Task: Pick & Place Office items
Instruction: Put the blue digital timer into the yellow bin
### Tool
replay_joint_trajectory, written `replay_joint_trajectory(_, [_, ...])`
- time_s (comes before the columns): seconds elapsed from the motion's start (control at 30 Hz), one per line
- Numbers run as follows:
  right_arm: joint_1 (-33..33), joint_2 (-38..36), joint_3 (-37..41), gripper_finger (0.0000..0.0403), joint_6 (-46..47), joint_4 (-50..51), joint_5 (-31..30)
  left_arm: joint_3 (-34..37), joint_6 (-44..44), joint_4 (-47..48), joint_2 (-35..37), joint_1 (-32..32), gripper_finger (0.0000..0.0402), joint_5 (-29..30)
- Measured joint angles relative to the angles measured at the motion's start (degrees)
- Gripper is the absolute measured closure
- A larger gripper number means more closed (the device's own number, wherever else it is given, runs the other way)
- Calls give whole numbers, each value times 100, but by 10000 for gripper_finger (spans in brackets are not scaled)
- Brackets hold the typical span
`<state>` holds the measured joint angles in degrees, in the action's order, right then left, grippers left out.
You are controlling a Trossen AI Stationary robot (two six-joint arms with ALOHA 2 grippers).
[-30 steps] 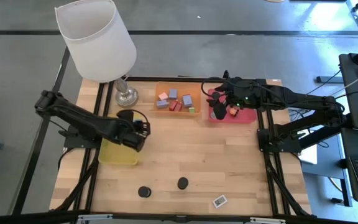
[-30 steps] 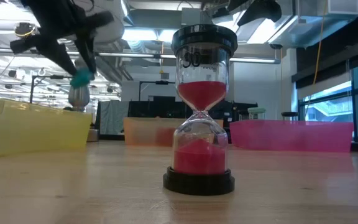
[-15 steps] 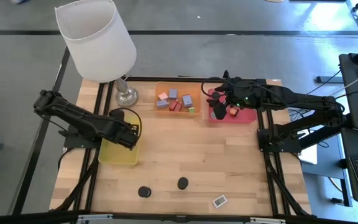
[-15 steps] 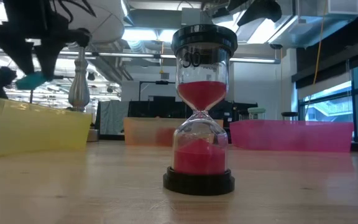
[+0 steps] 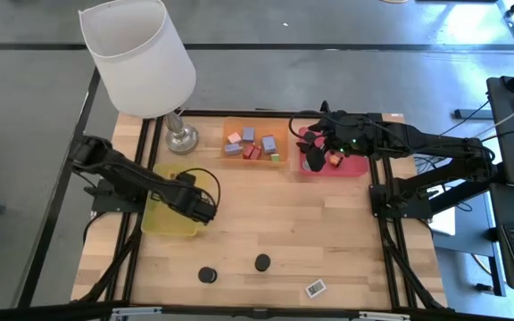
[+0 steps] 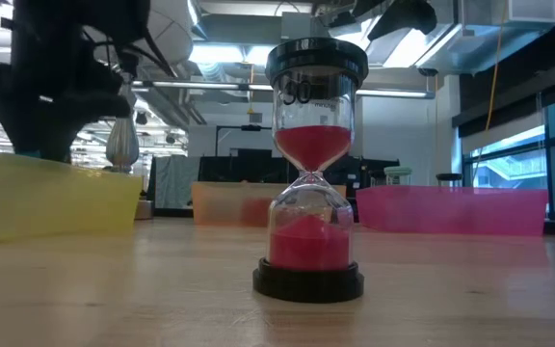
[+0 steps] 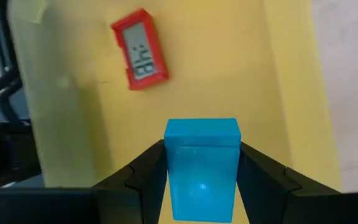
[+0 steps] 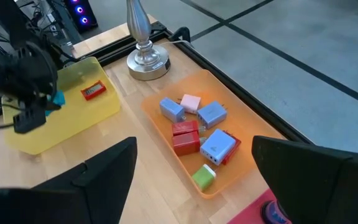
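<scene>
My left gripper [image 5: 205, 209] is down inside the yellow tray [image 5: 163, 223] at the table's left, shut on a teal block [image 7: 202, 165]. The block also shows in the right wrist view [image 8: 56, 98]. A red office item with a small display [image 7: 140, 48] lies flat on the tray's floor. In the low view the tray's wall [image 6: 56, 198] hides block and fingertips. My right gripper [image 5: 315, 147] hangs open over the red tray [image 5: 351, 168], holding nothing. Lavender, red, pink and green pieces [image 8: 197, 134] lie in the orange tray [image 5: 255, 143]. My left gripper pinches the teal block by two opposite sides [image 7: 169, 168] between its two fingers. The fingers come steeply from above, slanting down into the yellow tray. The block stands out past the fingertips above the tray's floor; whether it touches the floor I cannot tell.
A white-shaded lamp [image 5: 141, 62] stands at the far left, its metal foot [image 5: 182, 138] beside the trays. A red-sand hourglass [image 6: 308, 173] stands on the near table. A second black round piece [image 5: 207, 275] and a white labelled tag [image 5: 315, 288] lie beside it.
My left gripper has sunk into the yellow tray, shifting toward the table's near edge and rolling about its wrist. The teal block has gone down with it and has dropped behind the tray's wall in the low view.
</scene>
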<state>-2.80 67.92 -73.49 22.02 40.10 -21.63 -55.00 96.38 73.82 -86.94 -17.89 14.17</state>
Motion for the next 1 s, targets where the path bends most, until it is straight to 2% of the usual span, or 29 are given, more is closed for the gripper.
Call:
replay_joint_trajectory(0.3, [1, 0, 0, 81, 0, 0, 1, 0, -365, -232, -659, 0, 237, -229])
replay_joint_trajectory(0.6, [1, 2, 0, 81, -2, 0, 4, 0, -415, -232, -719, 0, 235, -335])
replay_joint_trajectory(1.0, [0, 2, 0, 80, -6, 0, 9, 0, -310, -229, -719, 0, 183, -447])
